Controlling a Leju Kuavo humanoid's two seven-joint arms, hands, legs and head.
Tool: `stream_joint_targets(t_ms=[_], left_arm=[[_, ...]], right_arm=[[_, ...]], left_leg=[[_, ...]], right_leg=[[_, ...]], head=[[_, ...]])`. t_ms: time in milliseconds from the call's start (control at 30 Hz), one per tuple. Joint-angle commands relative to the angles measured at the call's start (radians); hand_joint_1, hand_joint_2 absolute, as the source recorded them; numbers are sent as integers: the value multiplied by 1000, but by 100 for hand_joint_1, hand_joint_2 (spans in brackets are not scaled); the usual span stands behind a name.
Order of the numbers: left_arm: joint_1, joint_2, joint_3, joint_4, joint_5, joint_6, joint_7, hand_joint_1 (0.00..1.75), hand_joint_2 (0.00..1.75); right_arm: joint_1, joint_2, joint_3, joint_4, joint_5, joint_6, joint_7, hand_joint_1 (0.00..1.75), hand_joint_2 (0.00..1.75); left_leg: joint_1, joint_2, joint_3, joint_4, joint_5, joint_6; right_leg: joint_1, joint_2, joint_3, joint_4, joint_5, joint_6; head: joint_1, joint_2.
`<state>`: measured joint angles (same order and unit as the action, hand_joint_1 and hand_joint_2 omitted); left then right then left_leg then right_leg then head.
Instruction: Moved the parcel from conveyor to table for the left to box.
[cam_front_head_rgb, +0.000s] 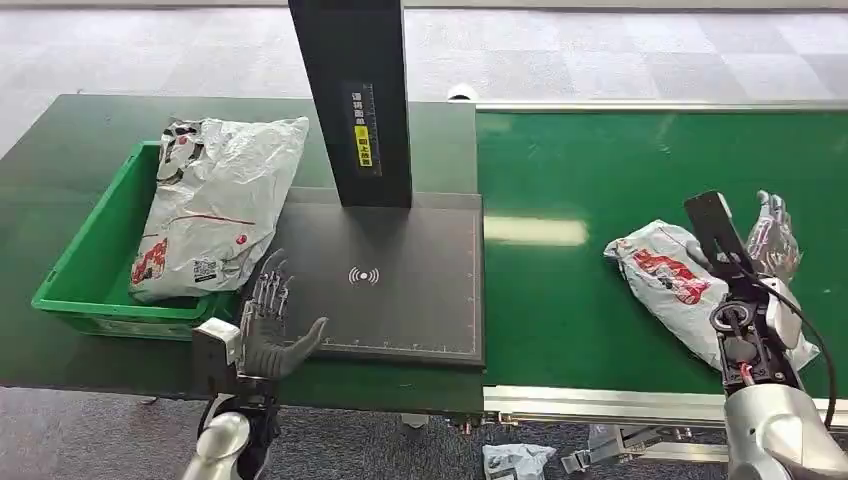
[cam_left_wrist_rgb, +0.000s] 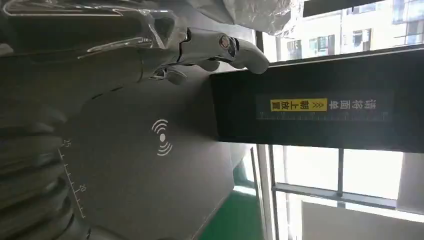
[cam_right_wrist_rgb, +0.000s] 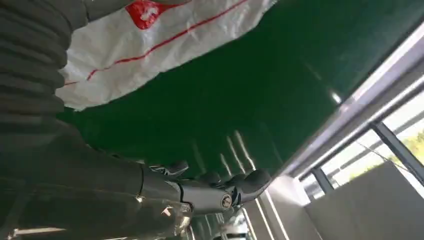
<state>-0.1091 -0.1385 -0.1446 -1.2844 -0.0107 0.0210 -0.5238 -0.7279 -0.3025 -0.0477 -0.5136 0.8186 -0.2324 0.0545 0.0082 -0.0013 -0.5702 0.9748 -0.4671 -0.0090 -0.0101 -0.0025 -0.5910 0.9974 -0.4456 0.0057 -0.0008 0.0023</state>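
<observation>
1. Nearest to us in the head view is the right arm, low at the right side. Its right hand (cam_front_head_rgb: 770, 228) reaches over the parcel (cam_front_head_rgb: 668, 275) on the green conveyor (cam_front_head_rgb: 620, 180). The fingers are off to the right of the far end of the parcel. They are not closed on it. In the right wrist view the fingers (cam_right_wrist_rgb: 235, 182) look spread over bare green belt, with the parcel beside the wrist.

2. The left hand (cam_front_head_rgb: 268, 320) waits at the near edge of the dark scan pad (cam_front_head_rgb: 400, 290) on the tabletop (cam_front_head_rgb: 60, 150). Its fingers are apart and it holds nothing.

3. The parcel is a soft white bag with red marks. It lies flat on the conveyor, well apart from the pad. Its long side runs on a slant, from the far left end down toward the robot's right arm.

4. I think the job is at the pick-up step. The parcel is not yet lifted.

5. Next, the right hand needs a firm hold on the soft bag. Then it must carry it left, over the belt edge, onto the pad.

6. The black post (cam_front_head_rgb: 352, 95) stands at the back of the pad, so the parcel should come down in front of it.

7. The green box (cam_front_head_rgb: 85, 270) at the far left already has one white bag (cam_front_head_rgb: 215, 200) in it.
</observation>
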Motion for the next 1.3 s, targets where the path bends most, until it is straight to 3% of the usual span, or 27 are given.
stream_joint_targets(t_ms=[33, 367, 933, 967, 1000, 1033, 1300], left_arm=[[-20, 20, -6, 51, -3, 8, 9, 0, 175], [-19, 14, -2, 59, -12, 18, 16, 0, 175], [-23, 10, -1, 61, -14, 26, 32, 0, 175], [-20, 9, 1, 56, -15, 29, 33, 0, 175], [-19, 10, 3, 52, -16, 30, 33, 0, 175], [-15, 10, 7, 43, -16, 32, 35, 0, 175], [-12, 9, 5, 34, -27, 33, 43, 0, 175]], right_arm=[[-58, 1, 50, 229, 48, 219, 161, 0, 175], [-34, 27, 83, 249, 107, 355, 212, 0, 175], [-11, 30, 119, 226, 179, 407, 212, 0, 175], [-10, 34, 123, 219, 186, 403, 205, 10, 175], [-12, 39, 125, 216, 189, 401, 202, 129, 175], [-13, 44, 128, 207, 194, 393, 198, 175, 175], [-25, 63, 140, 181, 206, 398, 168, 175, 175]], left_leg=[[0, 2, 3, -1, -1, 0], [0, 2, 3, -2, -1, 0], [0, 1, 3, -1, 0, 0], [0, 1, 2, -1, 0, 0], [0, 1, 3, -1, -1, 0], [0, 1, 2, -1, 0, 0], [0, 3, 3, -1, -1, 0]], right_leg=[[0, 2, 3, -1, 0, 0], [0, 2, 3, -2, 0, -1], [0, 1, 3, -2, 0, -1], [0, 1, 2, -1, 0, 0], [0, 1, 3, -2, 0, -1], [0, 1, 2, -1, 0, 0], [0, 3, 2, -1, 0, 0]], head=[[0, 0], [0, 0], [0, 0], [0, 0], [0, 0], [0, 0], [0, 0]])
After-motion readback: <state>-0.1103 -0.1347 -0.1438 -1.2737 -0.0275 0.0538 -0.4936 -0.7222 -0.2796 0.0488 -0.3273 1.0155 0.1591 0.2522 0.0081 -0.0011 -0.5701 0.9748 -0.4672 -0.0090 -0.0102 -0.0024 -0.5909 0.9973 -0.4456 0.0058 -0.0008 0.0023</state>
